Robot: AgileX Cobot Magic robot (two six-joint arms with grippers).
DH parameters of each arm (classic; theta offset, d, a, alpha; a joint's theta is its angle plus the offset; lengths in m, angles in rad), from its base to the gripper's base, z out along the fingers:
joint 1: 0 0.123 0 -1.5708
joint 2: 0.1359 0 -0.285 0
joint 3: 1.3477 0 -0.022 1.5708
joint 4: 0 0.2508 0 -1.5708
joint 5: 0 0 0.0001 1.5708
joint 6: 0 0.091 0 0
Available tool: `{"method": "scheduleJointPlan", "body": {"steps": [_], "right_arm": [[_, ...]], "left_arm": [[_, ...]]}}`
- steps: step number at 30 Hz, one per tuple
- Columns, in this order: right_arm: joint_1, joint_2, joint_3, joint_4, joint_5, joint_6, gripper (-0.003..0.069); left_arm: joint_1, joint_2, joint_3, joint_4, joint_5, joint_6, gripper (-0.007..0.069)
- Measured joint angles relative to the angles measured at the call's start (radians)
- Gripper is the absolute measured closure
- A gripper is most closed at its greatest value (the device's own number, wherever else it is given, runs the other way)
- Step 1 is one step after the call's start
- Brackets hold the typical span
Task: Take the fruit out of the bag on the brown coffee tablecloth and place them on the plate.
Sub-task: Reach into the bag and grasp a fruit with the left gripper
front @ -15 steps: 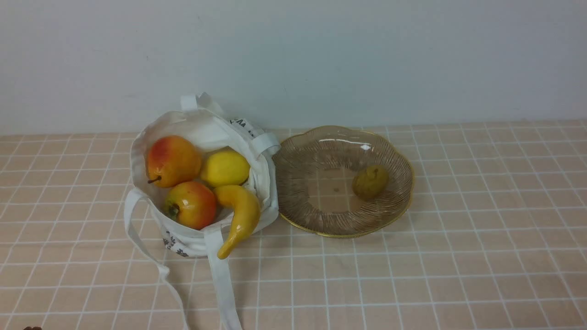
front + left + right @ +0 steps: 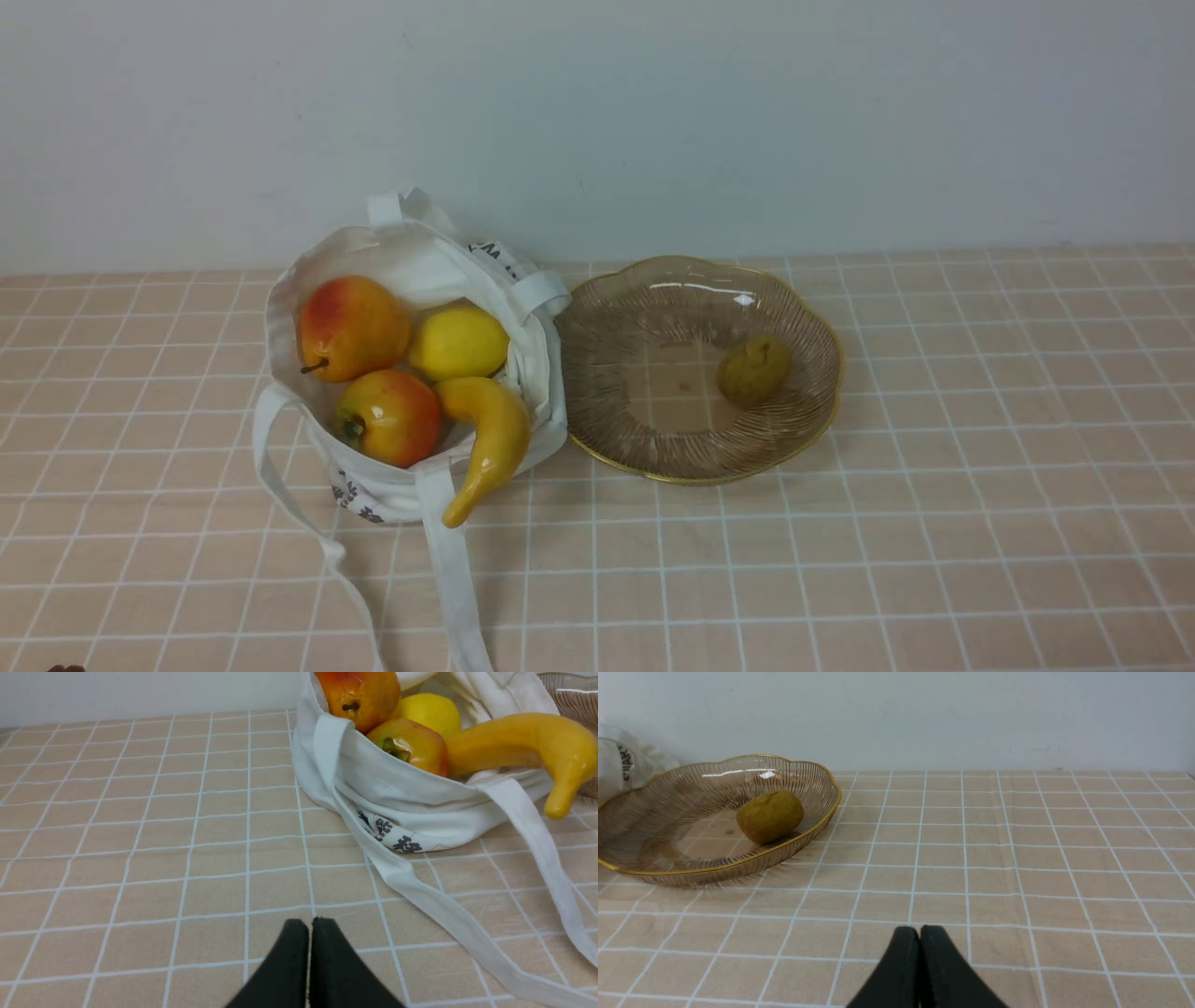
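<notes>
The white bag sits open on the peach checked tablecloth. It holds a red-orange pear, a red-yellow apple, a lemon and a banana that hangs over its rim. The ribbed glass plate stands right of the bag with a dull yellow-green fruit in it. My left gripper is shut and empty, low over the cloth, short of the bag. My right gripper is shut and empty, away from the plate. Neither gripper shows in the front view.
The bag's long straps trail toward the cloth's front edge; they also show in the left wrist view. A pale wall rises right behind the bag and plate.
</notes>
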Motion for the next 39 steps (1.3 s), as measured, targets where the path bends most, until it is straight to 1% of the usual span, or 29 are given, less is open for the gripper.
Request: {"method": "scheduleJointPlan", "body": {"steps": [33, 36, 37, 38, 39], "right_arm": [[0.0, 0.0, 0.0, 0.0, 0.0, 0.0, 0.0673], [0.0, 0.0, 0.0, 0.0, 0.0, 0.0, 0.0673], [0.0, 0.0, 0.0, 0.0, 0.0, 0.0, 0.0673], [0.0, 0.0, 0.0, 0.0, 0.0, 0.0, 0.0673], [0.0, 0.0, 0.0, 0.0, 0.0, 0.0, 0.0673]], "left_arm": [[0.0, 0.0, 0.0, 0.0, 0.0, 0.0, 0.0632], [0.0, 0.0, 0.0, -0.06, 0.0, -0.042, 0.0632], [0.0, 0.0, 0.0, -0.152, 0.0, -0.091, 0.0632], [0.0, 0.0, 0.0, -0.2, 0.002, -0.131, 0.0632], [0.0, 0.0, 0.001, -0.291, 0.004, -0.185, 0.0632]]}}
